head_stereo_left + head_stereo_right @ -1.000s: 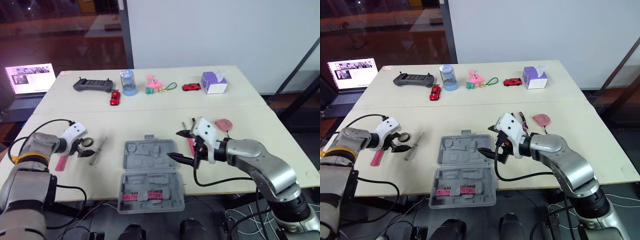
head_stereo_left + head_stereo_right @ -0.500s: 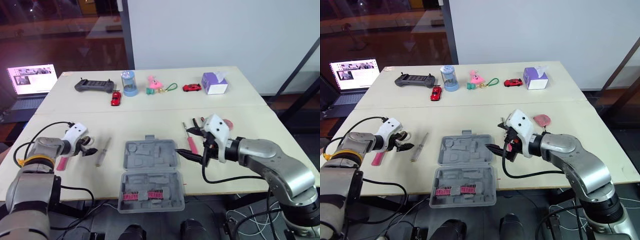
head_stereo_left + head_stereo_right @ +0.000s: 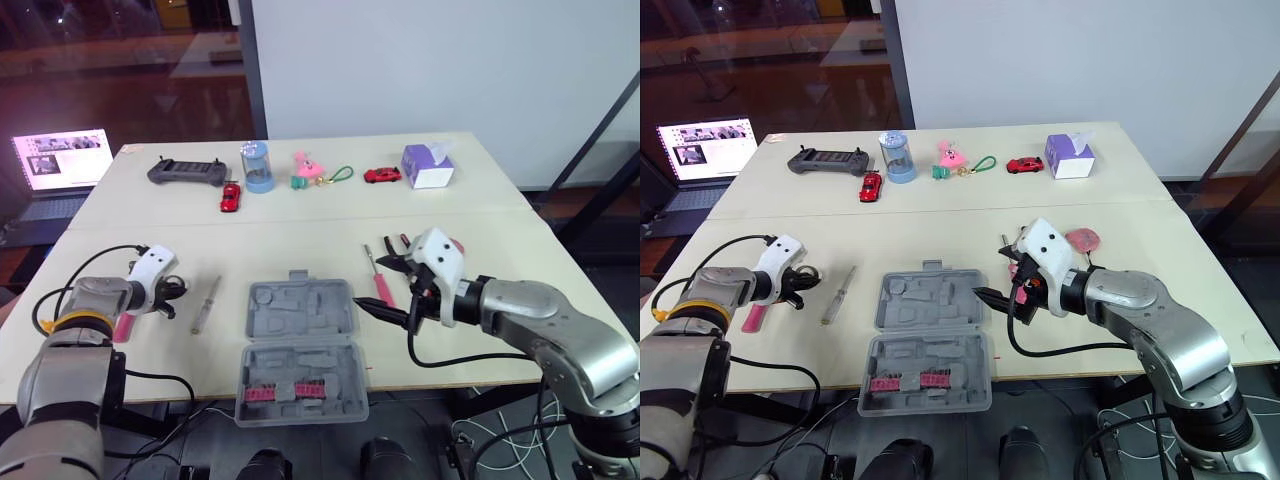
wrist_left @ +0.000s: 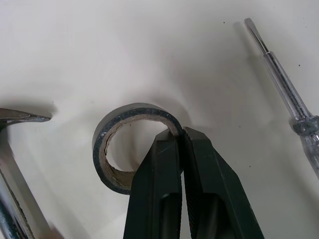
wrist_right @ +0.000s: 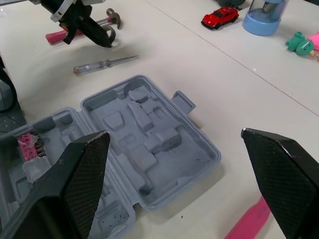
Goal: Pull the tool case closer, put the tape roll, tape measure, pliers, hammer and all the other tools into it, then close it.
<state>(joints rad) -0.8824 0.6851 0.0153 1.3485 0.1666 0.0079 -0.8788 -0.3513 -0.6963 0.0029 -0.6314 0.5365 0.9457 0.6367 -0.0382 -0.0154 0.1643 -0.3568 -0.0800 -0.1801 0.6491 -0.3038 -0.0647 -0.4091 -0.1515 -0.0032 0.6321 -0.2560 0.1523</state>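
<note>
The grey tool case (image 3: 300, 310) lies open at the table's front middle, with pink bits in its near half. My left gripper (image 4: 180, 135) is shut on the wall of the dark tape roll (image 4: 102, 149), one finger inside the ring, at the table's left (image 3: 170, 293). A hammer with a pink handle (image 3: 124, 326) lies just left of it, a clear screwdriver (image 3: 206, 303) just right. My right gripper (image 3: 372, 282) stands open by the case's right edge, holding nothing. A pink-handled screwdriver (image 3: 381, 287) and a pink tape measure (image 3: 1083, 240) lie near it.
Along the table's back stand a black controller (image 3: 186, 170), a red toy car (image 3: 231, 196), a blue cup (image 3: 258, 165), a pink toy (image 3: 306, 168), another red car (image 3: 382, 175) and a purple tissue box (image 3: 428, 165). A laptop (image 3: 60, 157) sits off to the left.
My left gripper has closed on the tape roll's wall. My right gripper has drawn back a little to the right of the case, still open.
</note>
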